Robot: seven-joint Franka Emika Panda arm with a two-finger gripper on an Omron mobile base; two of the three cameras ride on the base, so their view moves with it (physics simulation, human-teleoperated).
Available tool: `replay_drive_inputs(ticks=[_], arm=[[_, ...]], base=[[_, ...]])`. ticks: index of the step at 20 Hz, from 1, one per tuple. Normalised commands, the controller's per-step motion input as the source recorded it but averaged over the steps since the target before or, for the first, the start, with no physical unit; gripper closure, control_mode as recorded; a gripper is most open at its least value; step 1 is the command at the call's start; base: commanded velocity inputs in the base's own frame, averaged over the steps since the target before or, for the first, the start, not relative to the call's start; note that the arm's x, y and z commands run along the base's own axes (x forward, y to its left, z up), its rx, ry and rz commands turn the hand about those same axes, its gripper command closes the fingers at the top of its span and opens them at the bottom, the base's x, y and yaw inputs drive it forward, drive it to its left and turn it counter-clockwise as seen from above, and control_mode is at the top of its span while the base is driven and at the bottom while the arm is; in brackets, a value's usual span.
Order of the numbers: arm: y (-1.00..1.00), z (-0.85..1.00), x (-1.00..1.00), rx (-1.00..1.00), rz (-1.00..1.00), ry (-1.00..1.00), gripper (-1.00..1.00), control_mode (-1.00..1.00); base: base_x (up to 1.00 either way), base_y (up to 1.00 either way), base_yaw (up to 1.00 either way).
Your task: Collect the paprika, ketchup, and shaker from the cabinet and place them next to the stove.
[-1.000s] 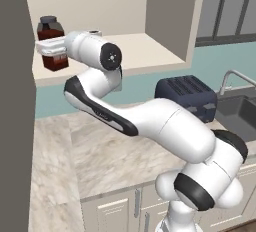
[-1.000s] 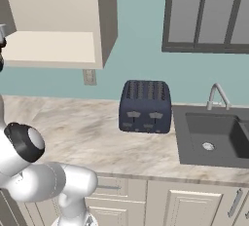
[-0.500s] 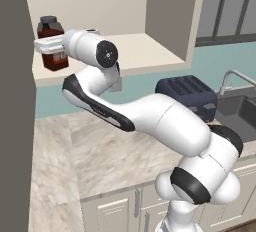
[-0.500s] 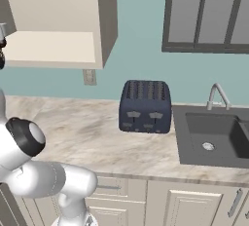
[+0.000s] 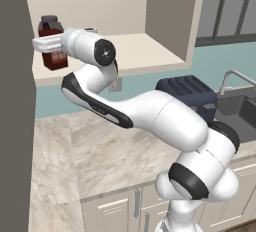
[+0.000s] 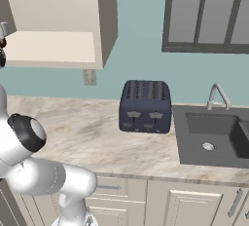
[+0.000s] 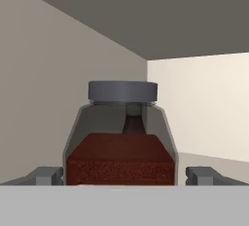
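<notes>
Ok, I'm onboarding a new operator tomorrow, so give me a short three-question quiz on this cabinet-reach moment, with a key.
1. True or false: the white arm's two-finger gripper is clamped shut on the dark ribbed toaster.
2. Multiple choice: the wide-capped jar of red-brown powder stands
A. in the dark sink
B. on the shelf of the beige wall cabinet
C. on the marble counter
3. In the hand view, where do the dark finger tips sit relative to the jar?

Key
1. False: the jaws are open, at the jar, far from the toaster.
2. B
3. One on each side of the jar, low on its body.
</notes>
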Motion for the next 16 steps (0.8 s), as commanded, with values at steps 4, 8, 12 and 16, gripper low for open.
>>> replay_drive_inputs(ticks=[4,8,12,16], arm=[[0.05,-0.01,0.09,0.0,0.0,0.0,-1.0,-1.0],[0.05,-0.01,0.09,0.0,0.0,0.0,-1.0,-1.0],[0.08,-0.05,0.1,0.0,0.0,0.01,-1.0,-1.0],[0.1,-0.07,0.08,0.0,0.0,0.02,-1.0,-1.0]], base=[[0.0,0.0,0.0],[0.0,0.0,0.0],[0.0,0.0,0.0],[0.0,0.0,0.0]])
